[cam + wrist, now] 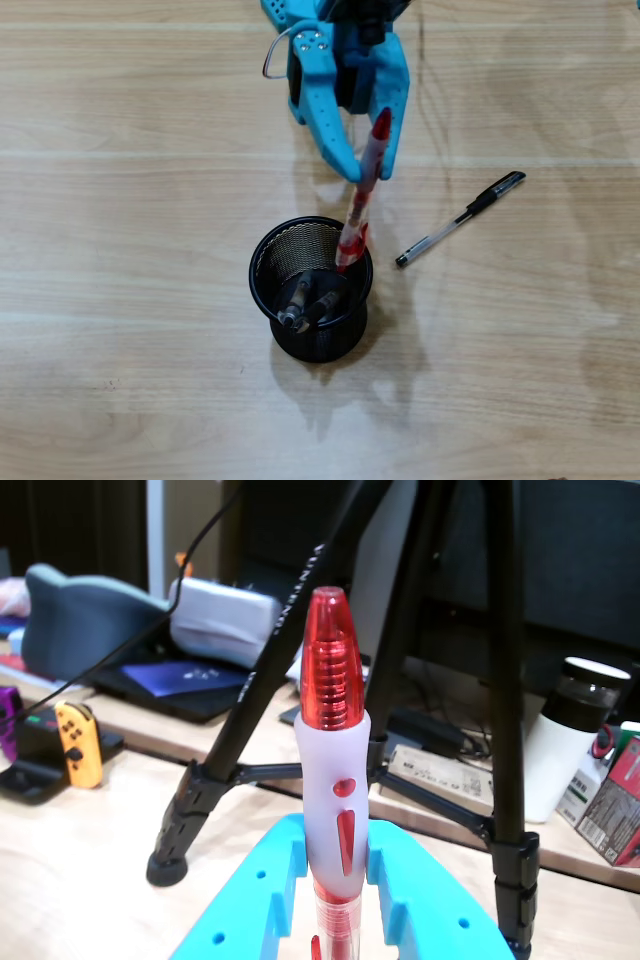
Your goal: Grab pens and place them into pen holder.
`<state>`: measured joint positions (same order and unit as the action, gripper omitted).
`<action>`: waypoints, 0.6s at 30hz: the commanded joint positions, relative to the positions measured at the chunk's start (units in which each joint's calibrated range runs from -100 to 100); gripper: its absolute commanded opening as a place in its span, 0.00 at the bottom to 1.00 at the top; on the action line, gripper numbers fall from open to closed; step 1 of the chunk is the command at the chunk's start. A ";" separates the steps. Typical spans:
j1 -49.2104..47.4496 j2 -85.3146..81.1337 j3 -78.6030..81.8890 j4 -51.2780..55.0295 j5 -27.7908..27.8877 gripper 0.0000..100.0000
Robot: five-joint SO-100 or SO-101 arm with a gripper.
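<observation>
The red pen [362,200] stands tilted, its lower end still above the pen holder [268,250] near the table's middle, so a release should drop it beside the two pens [308,300] within. The gripper [366,170] pinches its upper barrel. A black pen [460,219] lies toward the right edge, awaiting pickup

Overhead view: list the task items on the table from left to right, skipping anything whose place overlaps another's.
Pen holder → black-capped pen lying on the table. The red pen in the gripper leans over the holder, so its place in the order is unclear.
</observation>
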<state>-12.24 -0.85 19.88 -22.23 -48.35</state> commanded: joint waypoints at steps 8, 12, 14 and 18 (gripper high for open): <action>1.96 1.91 1.21 -4.88 -1.65 0.02; 2.69 3.52 1.66 -4.52 -1.91 0.02; 2.87 3.95 3.11 -4.88 -2.23 0.02; 2.96 4.03 6.91 -4.88 -3.43 0.03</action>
<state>-9.86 3.48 26.09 -26.03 -51.00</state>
